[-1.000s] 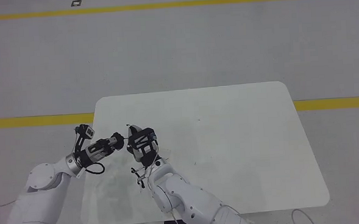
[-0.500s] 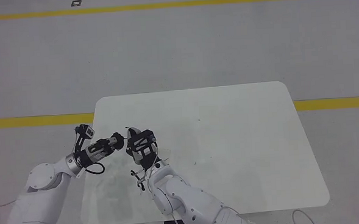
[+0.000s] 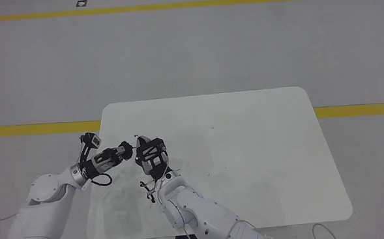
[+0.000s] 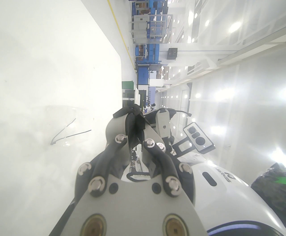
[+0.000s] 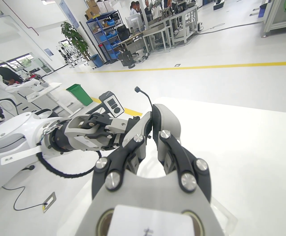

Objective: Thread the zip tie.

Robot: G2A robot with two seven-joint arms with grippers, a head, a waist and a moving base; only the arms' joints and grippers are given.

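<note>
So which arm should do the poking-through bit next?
Probably the left. The right gripper is shut on the zip tie, with one end poking up free; the left gripper sits right beside it.

The right gripper [image 5: 152, 121] has edged a little closer to the left gripper [image 4: 134, 114], narrowing the gap between their tips. The zip tie [image 5: 148, 97] pinched in its fingers has shifted with it, its free end dipping slightly.

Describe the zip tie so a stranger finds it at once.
Near the table's left edge, find the right hand. From its shut fingers rises the zip tie: a thin, curved black strip with a small head, thinner than the nearby cable.
</note>
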